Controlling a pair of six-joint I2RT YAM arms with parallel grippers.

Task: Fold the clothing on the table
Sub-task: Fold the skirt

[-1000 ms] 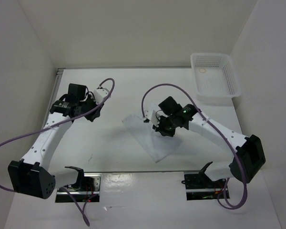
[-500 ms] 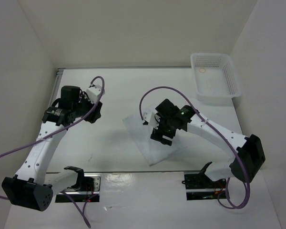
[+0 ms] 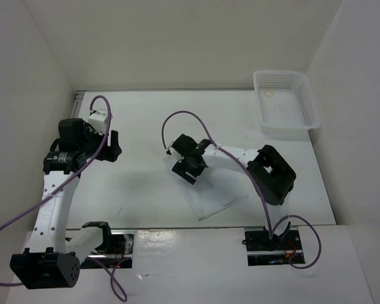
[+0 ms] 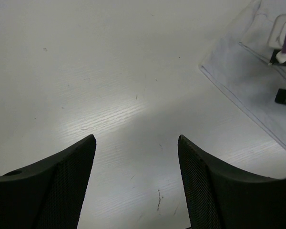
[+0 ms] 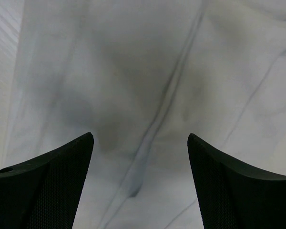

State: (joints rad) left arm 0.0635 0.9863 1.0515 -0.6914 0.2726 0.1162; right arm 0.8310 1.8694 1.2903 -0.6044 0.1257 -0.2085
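White and matte all over the surface (image 3: 145, 120), with a thin metal rail along the far edge. Carries the clothing (image 3: 218, 196) right of centre, toward the near edge, spread flat as a skewed four-sided sheet with one corner pointing at the near rim.

Judging by the look, handles as light, limp and a little slippery on so smooth a top: no stiffness to push against, and likely to sag and drag if lifted by one point. Best taken by a pinch at a corner or along a free hemmed edge, ideally at two points at once (one claw alone would probably bunch it).

Looks thin and plain white, faintly grey-blue in the shallow creases. Shows one long seam or fold line running slantwise under the right wrist camera, and a narrow hem along the edge nearest the left arm.

Shares the surface with a white mesh basket (image 3: 285, 111) at the far right corner, well apart.

Smaller still: right claw (image 5: 140, 140) spread wide directly over the clothing's far-left part, gripping nothing; impossible to tell whether touching the fabric or just above it. Left claw (image 4: 137, 143) likewise spread and empty, over bare surface well to the left, with the clothing's edge and part of the right gripper at the upper right of its view.
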